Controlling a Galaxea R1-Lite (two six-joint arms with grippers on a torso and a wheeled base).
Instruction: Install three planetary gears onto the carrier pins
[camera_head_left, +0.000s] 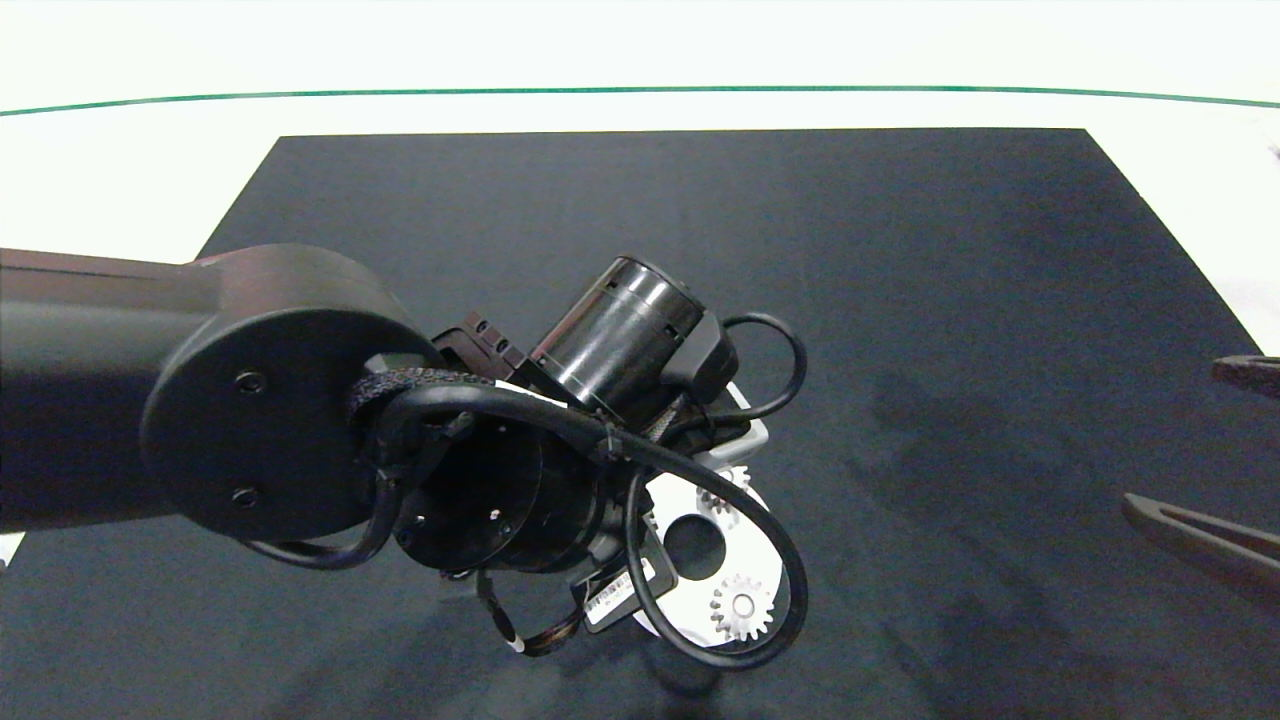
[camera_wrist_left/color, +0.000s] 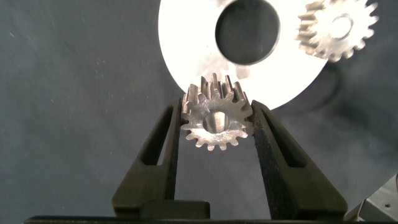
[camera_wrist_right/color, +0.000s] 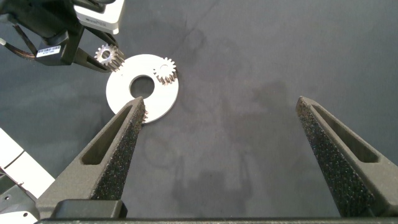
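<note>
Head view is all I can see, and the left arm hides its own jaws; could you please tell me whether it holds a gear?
Observer: Yes. The left gripper has its jaws shut on a gear.
Operator: Where is that gear relative to the disc?
Observer: It is tilted at the disc's rim, apart from a second gear lying on the disc.
Operator: And the right gripper?
Observer: The right gripper is over bare mat, jaws wide apart, holding nothing.

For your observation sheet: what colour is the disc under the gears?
White disc, seen in part in the right wrist view.
</note>
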